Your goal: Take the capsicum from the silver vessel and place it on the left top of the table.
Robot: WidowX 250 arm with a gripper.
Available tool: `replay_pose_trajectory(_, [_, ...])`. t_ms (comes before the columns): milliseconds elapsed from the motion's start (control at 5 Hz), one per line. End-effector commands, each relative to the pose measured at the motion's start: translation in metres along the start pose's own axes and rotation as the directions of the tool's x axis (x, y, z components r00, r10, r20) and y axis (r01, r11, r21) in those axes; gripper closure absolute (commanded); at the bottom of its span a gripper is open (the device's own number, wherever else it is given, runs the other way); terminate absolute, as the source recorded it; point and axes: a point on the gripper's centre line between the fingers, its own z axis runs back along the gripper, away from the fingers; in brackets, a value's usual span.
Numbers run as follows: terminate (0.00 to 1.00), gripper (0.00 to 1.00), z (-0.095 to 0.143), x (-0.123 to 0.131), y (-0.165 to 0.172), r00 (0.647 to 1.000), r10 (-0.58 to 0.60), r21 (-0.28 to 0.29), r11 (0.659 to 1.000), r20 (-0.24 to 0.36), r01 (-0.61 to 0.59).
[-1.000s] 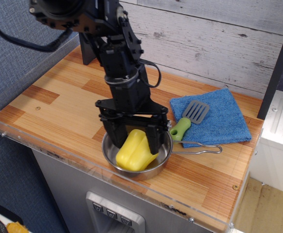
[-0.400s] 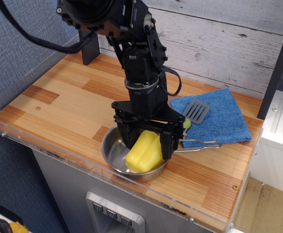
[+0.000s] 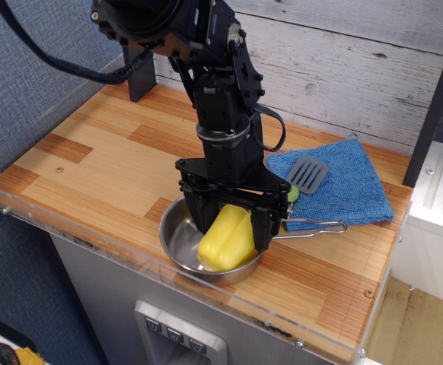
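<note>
The yellow capsicum (image 3: 225, 242) lies tilted in the right half of the silver vessel (image 3: 177, 237), a shallow steel pan near the table's front edge. Its wire handle (image 3: 317, 225) points right. My black gripper (image 3: 229, 225) is lowered into the pan and straddles the capsicum. One finger (image 3: 199, 217) is at the capsicum's left side and the other (image 3: 262, 228) at its right, both close against it. The jaws stand wide apart. The capsicum rests on the pan floor. The wooden table (image 3: 92, 160) stretches to the left and back.
A blue cloth (image 3: 343, 186) lies at the right back with a green-handled spatula (image 3: 305, 173) on it, just behind the gripper. A clear acrylic rim (image 3: 92, 239) edges the table's front and left. A black post (image 3: 138, 72) stands at the back left by the plank wall.
The arm has shifted right over the pan, and the capsicum has moved right and stood up more between the fingers. Over the last half second almost nothing has moved.
</note>
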Motion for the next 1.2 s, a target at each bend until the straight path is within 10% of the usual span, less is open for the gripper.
replay_pose_trajectory(0, [0.0,0.0,0.008,0.004,-0.001,0.999,-0.012,-0.005,1.0,0.035,0.012])
replay_pose_trajectory(200, [0.0,1.0,0.009,0.004,-0.002,0.999,-0.012,0.002,1.0,0.046,0.012])
replay_pose_trajectory(1000, [0.0,1.0,0.064,0.004,-0.013,0.992,-0.019,-0.021,1.0,0.128,0.022])
